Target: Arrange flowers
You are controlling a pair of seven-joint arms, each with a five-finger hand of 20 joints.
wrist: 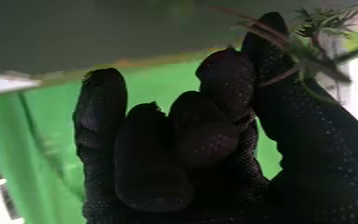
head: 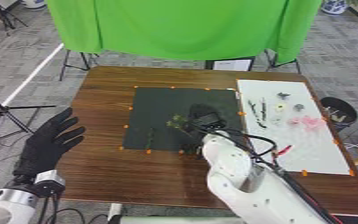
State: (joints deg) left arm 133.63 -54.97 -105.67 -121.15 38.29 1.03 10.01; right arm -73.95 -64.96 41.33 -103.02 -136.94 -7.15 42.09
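At the head view's left, the left hand (head: pixel 47 145): fingers straight, slightly apart, beside the brown table (head: pixel 104 100). Right hand (head: pixel 206 115): above the dark mat (head: pixel 158 102), a leafy sprig (head: pixel 177 122) just beside it; one green stem (head: pixel 151 137) on the mat. White sheet (head: pixel 313 160): pink flowers (head: pixel 311 122) and small cuttings (head: pixel 263 107).

Right wrist view: right hand, fingers curled, thumb straighter; narrow-leaved greenery (wrist: pixel 313 62) overlapping the thumb. It is gripped. Green cloth (wrist: pixel 51 135) behind.

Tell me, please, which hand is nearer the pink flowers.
Right: the right hand is left of the pink flowers, over the dark mat; the left hand is farther left, by the table edge.
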